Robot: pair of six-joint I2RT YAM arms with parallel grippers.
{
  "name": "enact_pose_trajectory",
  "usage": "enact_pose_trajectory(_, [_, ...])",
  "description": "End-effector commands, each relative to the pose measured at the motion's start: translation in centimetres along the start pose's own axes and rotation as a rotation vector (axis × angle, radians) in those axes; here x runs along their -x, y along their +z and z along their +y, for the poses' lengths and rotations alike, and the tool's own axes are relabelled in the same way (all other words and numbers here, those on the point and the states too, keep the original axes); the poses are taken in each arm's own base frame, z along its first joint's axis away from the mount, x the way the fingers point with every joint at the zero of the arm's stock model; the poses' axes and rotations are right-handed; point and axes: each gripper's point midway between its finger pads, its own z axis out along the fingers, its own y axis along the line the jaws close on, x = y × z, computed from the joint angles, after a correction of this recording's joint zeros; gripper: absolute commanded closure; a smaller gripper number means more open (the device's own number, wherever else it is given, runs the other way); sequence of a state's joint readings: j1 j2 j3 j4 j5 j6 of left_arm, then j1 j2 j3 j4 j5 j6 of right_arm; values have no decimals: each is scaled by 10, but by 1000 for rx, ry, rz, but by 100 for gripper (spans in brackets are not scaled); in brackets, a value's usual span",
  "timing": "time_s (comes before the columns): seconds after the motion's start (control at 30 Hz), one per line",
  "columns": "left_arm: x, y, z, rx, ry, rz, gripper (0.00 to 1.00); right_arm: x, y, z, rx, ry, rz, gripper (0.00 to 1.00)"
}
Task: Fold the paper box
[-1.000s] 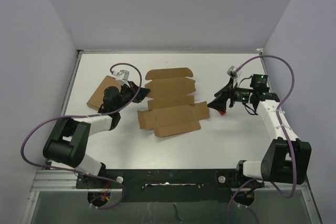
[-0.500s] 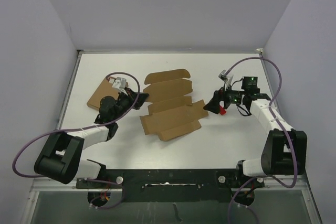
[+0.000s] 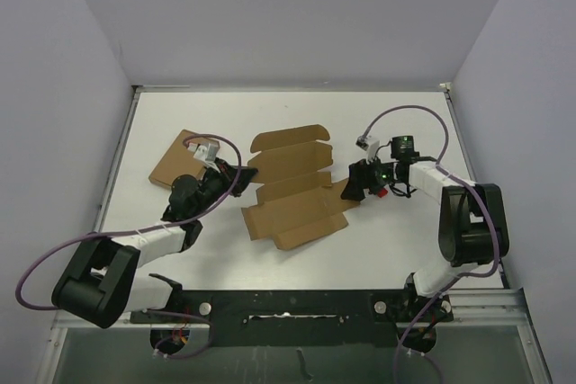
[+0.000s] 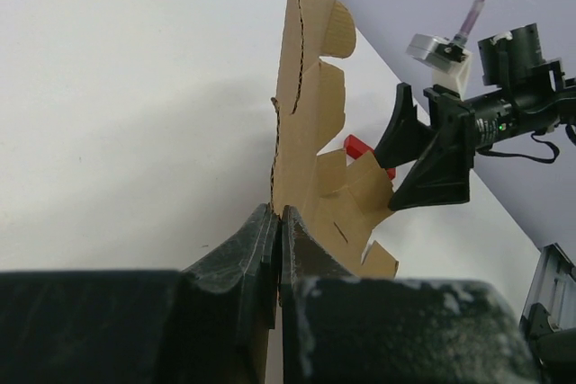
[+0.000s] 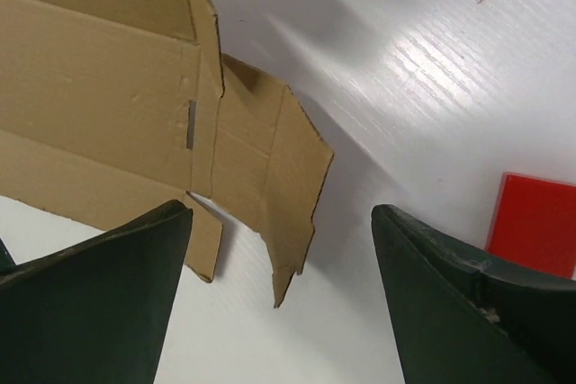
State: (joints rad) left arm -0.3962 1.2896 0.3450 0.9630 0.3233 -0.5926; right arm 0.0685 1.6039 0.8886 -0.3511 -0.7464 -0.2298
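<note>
The paper box (image 3: 292, 188) is a flat die-cut brown sheet with flaps and slits, lying mid-table. My left gripper (image 3: 243, 171) is shut on its left edge. In the left wrist view the sheet (image 4: 306, 123) rises edge-on from the closed fingertips (image 4: 270, 222). My right gripper (image 3: 352, 187) stands open at the sheet's right side. In the right wrist view a jagged side flap (image 5: 270, 177) lies between the wide-apart jaws, touching neither fingertip (image 5: 171, 227).
A small red block (image 3: 385, 192) lies just right of the right gripper, and it also shows at the edge of the right wrist view (image 5: 538, 222). A smaller flat cardboard rectangle (image 3: 173, 161) lies at the left, behind the left arm. Purple walls enclose the table.
The right gripper has come down beside the red block at the sheet's right flap. The left arm has shifted nearer, and the sheet has slid and turned slightly with it.
</note>
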Motion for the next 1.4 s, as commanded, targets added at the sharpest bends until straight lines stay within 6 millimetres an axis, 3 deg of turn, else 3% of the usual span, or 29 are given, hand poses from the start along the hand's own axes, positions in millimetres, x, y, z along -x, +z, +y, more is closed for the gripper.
enact_pose_trajectory(0.0, [34, -1, -26, -76, 45, -116, 100, 22, 7, -8, -5, 11, -33, 23])
enact_pose_trajectory(0.07, [33, -2, -27, -80, 42, -113, 100, 21, 10, -8, 10, 29, -27, 36])
enact_pose_trajectory(0.23, [29, -5, -28, -85, 36, -105, 100, 25, 11, -6, 31, 27, -24, 81])
enact_pose_trajectory(0.37, [25, -7, -29, -90, 19, -78, 99, 39, -1, 0, 27, -40, -63, 96])
enact_pose_trajectory(0.6, [32, -19, -30, -119, -48, -15, 36, 46, -23, 15, 65, -206, -95, 99])
enact_pose_trajectory(0.7, [32, -22, -28, -139, -73, 59, 21, 46, -25, 22, 102, -249, -100, 99])
enact_pose_trajectory(0.9, [37, -23, -13, -103, -152, 164, 21, 53, -35, 30, 109, -306, -127, 99])
enact_pose_trajectory(1.13, [45, -43, 29, 189, -107, 195, 24, 56, -47, 30, 103, -338, -157, 99])
enact_pose_trajectory(1.23, [31, -51, 44, 250, -108, 197, 22, 57, -49, 33, 110, -355, -161, 99])
enact_pose_trajectory(1.37, [14, -47, 49, 228, -207, 226, 15, 56, -50, 34, 110, -375, -160, 99])
